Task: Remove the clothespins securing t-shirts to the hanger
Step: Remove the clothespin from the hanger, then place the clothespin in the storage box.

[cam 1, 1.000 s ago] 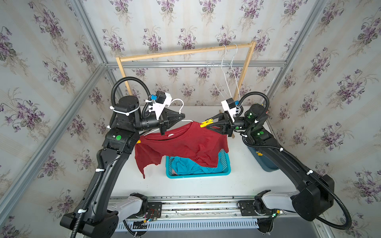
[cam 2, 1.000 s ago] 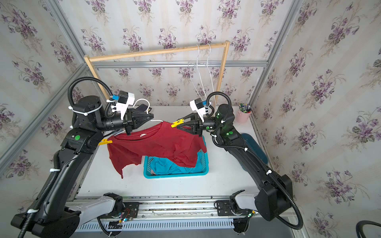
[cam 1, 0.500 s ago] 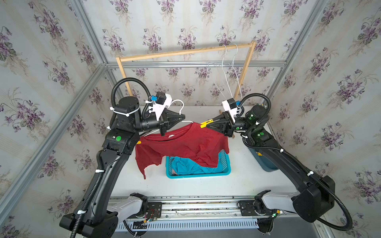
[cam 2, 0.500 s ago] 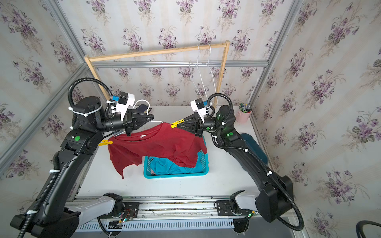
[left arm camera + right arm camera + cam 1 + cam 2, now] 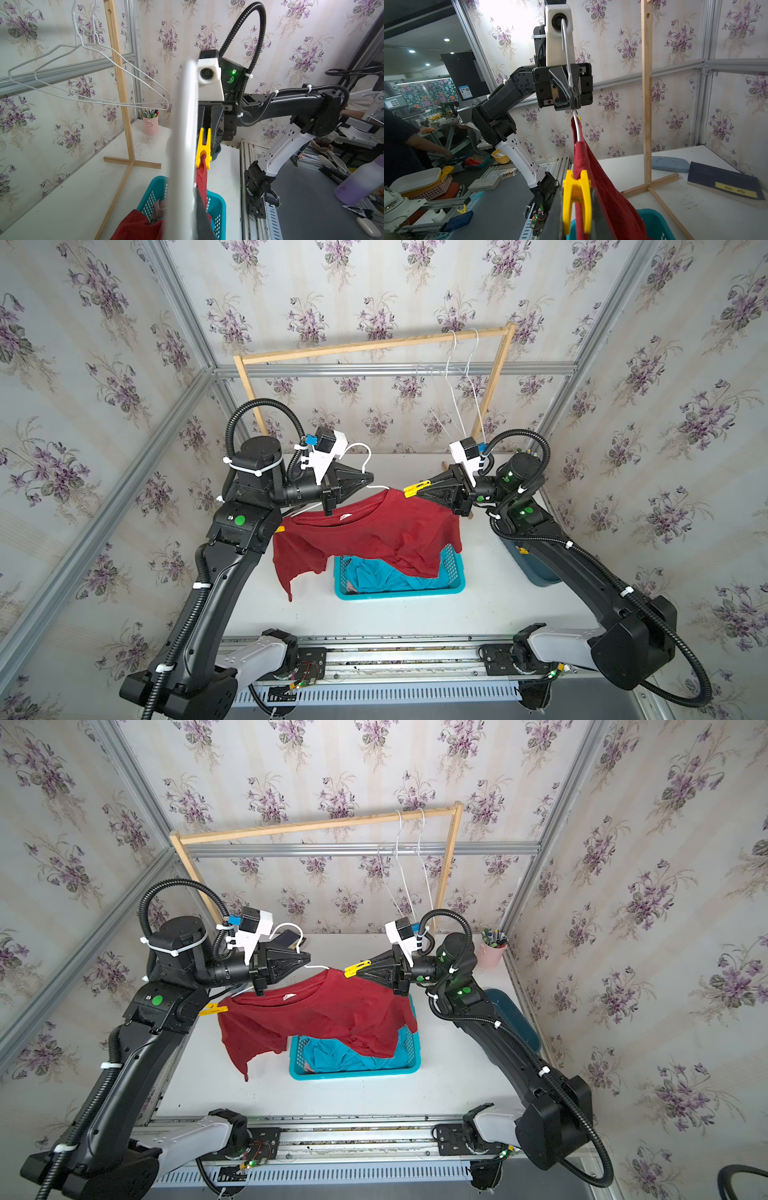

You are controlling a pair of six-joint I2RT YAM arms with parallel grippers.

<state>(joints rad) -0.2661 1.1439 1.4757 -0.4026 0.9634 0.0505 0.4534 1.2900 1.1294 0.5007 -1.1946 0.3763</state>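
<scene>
A dark red t-shirt [image 5: 374, 535] hangs on a white hanger [image 5: 365, 456] held above the table. My left gripper [image 5: 370, 481] is shut on the hanger's neck, which fills the left wrist view as a blurred white bar [image 5: 182, 145]. A yellow clothespin [image 5: 416, 488] pins the shirt's right shoulder. My right gripper [image 5: 577, 207] is shut on that clothespin [image 5: 577, 197], one finger on each handle. A second yellow clothespin [image 5: 212, 1009] sits on the left shoulder. A turquoise t-shirt [image 5: 386, 578] lies in the basket, with a bit of pink cloth [image 5: 159, 207] beside it.
A teal basket [image 5: 415, 595] stands under the shirt. Behind is a wooden rack [image 5: 374, 346] with two bare wire hangers [image 5: 457, 398]. A dark blue bin [image 5: 536, 568] sits under the right arm. A pink pen cup [image 5: 492, 952] and a book [image 5: 724, 182] are at the back.
My right gripper's fingers have closed in on the yellow clothespin at the right shoulder. The left gripper and the hanger have stayed put.
</scene>
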